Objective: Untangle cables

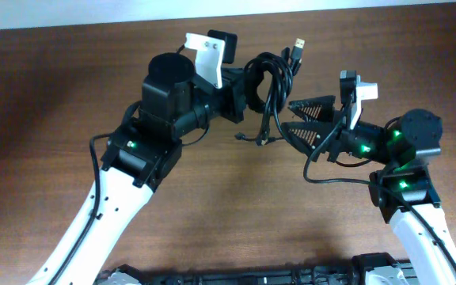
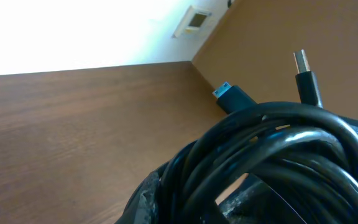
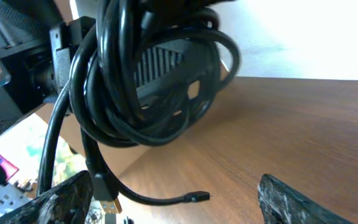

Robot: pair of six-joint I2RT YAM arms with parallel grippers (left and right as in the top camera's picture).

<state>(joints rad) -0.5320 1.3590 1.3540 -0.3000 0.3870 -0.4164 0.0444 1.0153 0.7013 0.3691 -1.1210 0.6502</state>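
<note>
The left gripper [image 1: 252,85] is closed on the cables [image 1: 274,73], a black coil lifted over the far middle of the table [image 1: 62,87]. A metal-tipped plug [image 1: 299,43] points far. Just right of the coil, the right gripper [image 1: 299,121] is spread open and holds nothing.

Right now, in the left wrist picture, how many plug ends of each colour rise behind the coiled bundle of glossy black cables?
Black plug with a bare silver metal tip: 1
Black plug with a blue tip: 1
Total: 2
</note>
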